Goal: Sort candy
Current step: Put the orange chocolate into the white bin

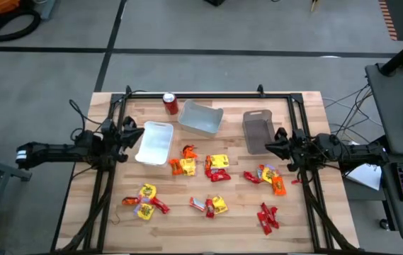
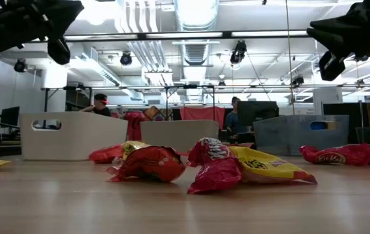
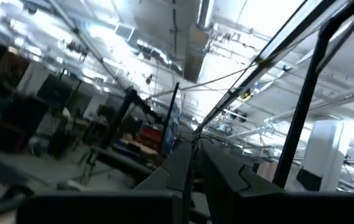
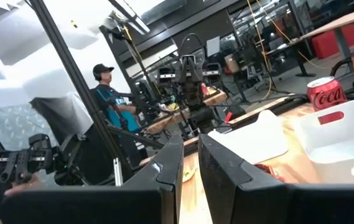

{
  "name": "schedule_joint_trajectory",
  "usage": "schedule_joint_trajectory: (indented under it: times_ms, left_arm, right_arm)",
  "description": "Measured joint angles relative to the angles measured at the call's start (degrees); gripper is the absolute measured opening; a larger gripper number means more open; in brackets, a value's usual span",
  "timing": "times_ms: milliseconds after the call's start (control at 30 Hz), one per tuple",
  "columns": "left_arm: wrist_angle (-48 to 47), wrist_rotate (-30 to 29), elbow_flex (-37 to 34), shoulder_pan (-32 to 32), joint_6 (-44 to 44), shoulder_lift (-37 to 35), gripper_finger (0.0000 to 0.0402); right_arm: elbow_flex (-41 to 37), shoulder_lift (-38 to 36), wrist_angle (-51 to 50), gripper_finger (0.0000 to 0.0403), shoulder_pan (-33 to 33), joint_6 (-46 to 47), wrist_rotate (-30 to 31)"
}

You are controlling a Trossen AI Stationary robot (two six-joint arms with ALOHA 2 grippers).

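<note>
The candy (image 1: pixel 215 167) is many small red, yellow and orange wrapped sweets lying loose in clusters on the wooden table; the low view shows the candy (image 2: pixel 230 166) close up. Behind it stand a white bin (image 1: pixel 155 143), a pale bin (image 1: pixel 201 118) and a grey bin (image 1: pixel 259 131). My left gripper (image 1: pixel 132 134) hovers shut beside the white bin's left side, above the table (image 3: pixel 194 155). My right gripper (image 1: pixel 277 144) hovers shut just right of the grey bin (image 4: pixel 190 142). Neither holds anything.
A red soda can (image 1: pixel 171 103) stands upright near the far edge, left of the pale bin. A black frame (image 1: pixel 208 95) runs round the table's far and side edges. Bare wood lies along the near edge (image 1: pixel 208 237). People sit in the room beyond (image 4: pixel 109 99).
</note>
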Motion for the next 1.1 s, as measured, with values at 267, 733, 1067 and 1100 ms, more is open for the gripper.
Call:
schedule_joint_trajectory:
  times_ms: [267,733,1067,1100]
  left_arm:
    - [-7.81,0.05,9.54,-5.33,0.54,13.39,0.0018]
    - [-56.65,-2.94,41.48,-10.99,4.37,45.61,0.0018]
    - [-63.14,-2.90,52.90,-13.72,8.02,63.16,0.0030]
    - [-63.79,-2.89,53.59,-13.86,8.59,64.48,0.0037]
  right_arm:
    - [0.00,0.00,0.09,0.0043,0.00,-0.33,-0.02]
    - [0.00,0.00,0.25,0.0043,0.00,-0.35,-0.06]
    - [0.00,-0.02,0.01,0.0043,0.00,0.04,-0.16]
    - [0.00,-0.02,0.01,0.0043,0.00,0.04,-0.15]
